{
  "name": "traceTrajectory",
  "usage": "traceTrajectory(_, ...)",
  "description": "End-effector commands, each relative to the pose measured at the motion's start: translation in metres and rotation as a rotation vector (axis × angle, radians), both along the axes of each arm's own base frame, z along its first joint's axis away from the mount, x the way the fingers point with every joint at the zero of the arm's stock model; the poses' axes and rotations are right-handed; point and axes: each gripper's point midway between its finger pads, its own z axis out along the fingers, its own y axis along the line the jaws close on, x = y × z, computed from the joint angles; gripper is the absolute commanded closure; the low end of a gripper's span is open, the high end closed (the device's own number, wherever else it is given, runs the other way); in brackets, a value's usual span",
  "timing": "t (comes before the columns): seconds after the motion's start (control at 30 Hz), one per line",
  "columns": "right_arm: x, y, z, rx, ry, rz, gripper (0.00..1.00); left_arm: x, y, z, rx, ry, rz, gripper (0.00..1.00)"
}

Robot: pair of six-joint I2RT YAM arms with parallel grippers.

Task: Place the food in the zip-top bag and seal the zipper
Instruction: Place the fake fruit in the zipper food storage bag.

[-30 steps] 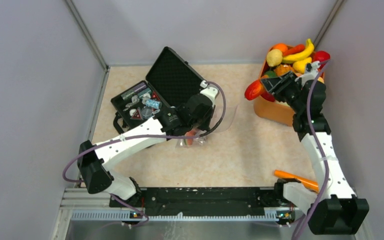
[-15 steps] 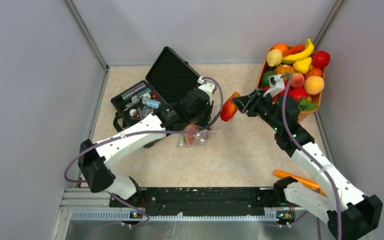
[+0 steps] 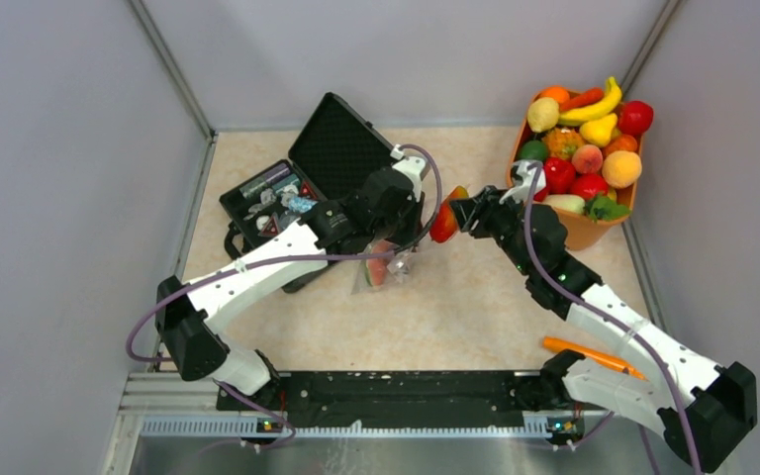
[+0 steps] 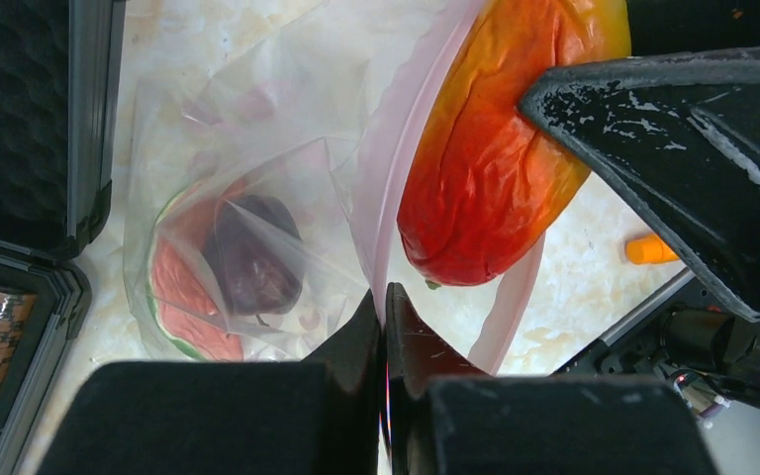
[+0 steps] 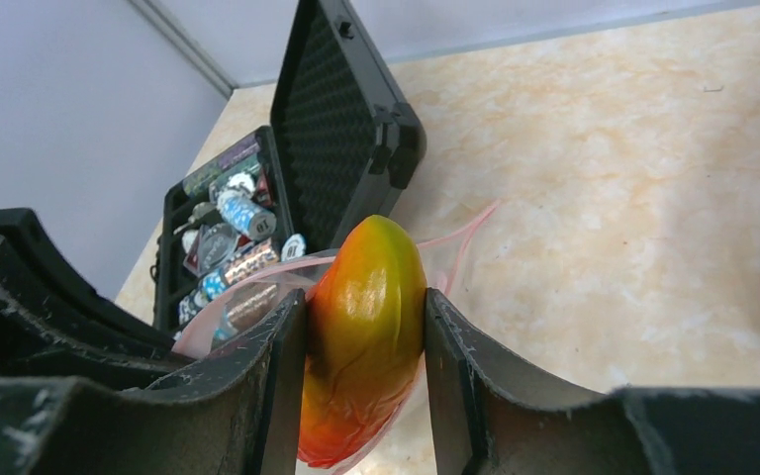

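My left gripper (image 4: 386, 297) is shut on the pink zipper strip (image 4: 396, 168) of the clear zip-top bag (image 4: 247, 198) and holds its mouth up and open. Inside the bag lie a dark purple piece (image 4: 252, 252) and a red, green-rimmed slice (image 4: 173, 297). My right gripper (image 5: 364, 332) is shut on a glossy red-orange-yellow toy fruit (image 5: 366, 317), one finger on each side. The fruit (image 4: 485, 168) hangs at the bag's mouth, with the pink strip curving around its lower end. From above, the fruit (image 3: 445, 220) sits just right of the left gripper (image 3: 406, 237).
An orange basket (image 3: 579, 236) piled with more toy fruit (image 3: 584, 129) stands at the back right. An open black case (image 3: 297, 188) with small wrapped items sits left of the bag. An orange carrot-like stick (image 3: 584, 351) lies near the right arm's base.
The right arm has carried the red-orange fruit from the basket leftward across the table to the bag's mouth. The left gripper has stayed shut on the bag's edge, barely shifting.
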Motion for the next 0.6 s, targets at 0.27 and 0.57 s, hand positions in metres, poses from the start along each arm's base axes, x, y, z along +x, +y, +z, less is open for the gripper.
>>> traceTrajectory(0.27, 0.022, 0.025, 0.003, 0.066, 0.126, -0.022, 0.3, 0.007, 0.002, 0.047, -0.095, -0.09, 0.027, 1.0)
traceTrajectory(0.57, 0.002, 0.017, 0.034, 0.137, 0.033, 0.018, 0.29, 0.013, 0.016, 0.051, -0.072, -0.133, 0.089, 1.0)
